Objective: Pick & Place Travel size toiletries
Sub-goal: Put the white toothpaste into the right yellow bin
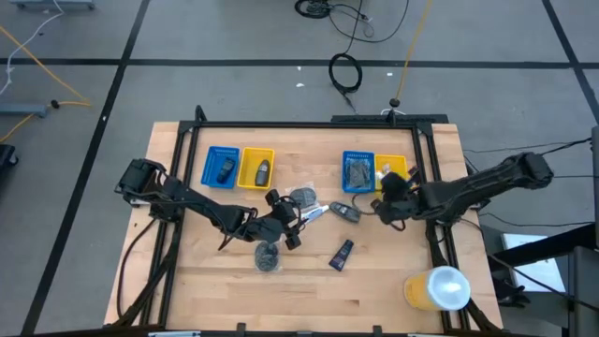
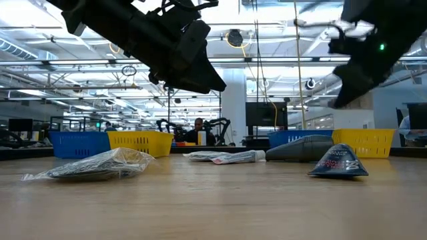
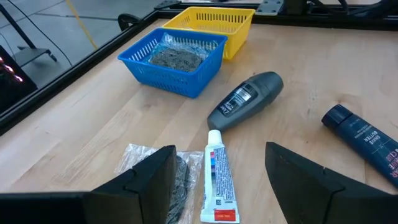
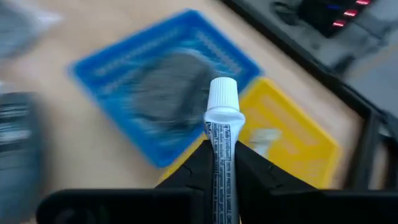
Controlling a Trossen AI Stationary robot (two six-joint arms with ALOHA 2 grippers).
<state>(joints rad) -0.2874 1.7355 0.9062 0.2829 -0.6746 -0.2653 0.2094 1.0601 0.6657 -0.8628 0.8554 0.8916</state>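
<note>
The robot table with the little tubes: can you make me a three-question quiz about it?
1. True or false: the right gripper holds a white tube.
2. Which tray has a grey wrapped disc in it: A) blue tray, B) yellow tray?
3. Fill in: the left gripper hangs open over a white ____ with a red end.

Key: 1 true; 2 A; 3 tube.

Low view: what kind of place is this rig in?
Likely a robotics lab or industrial hall: exposed ceiling with strip lights, monitors and more robot arms behind the wooden table.
</note>
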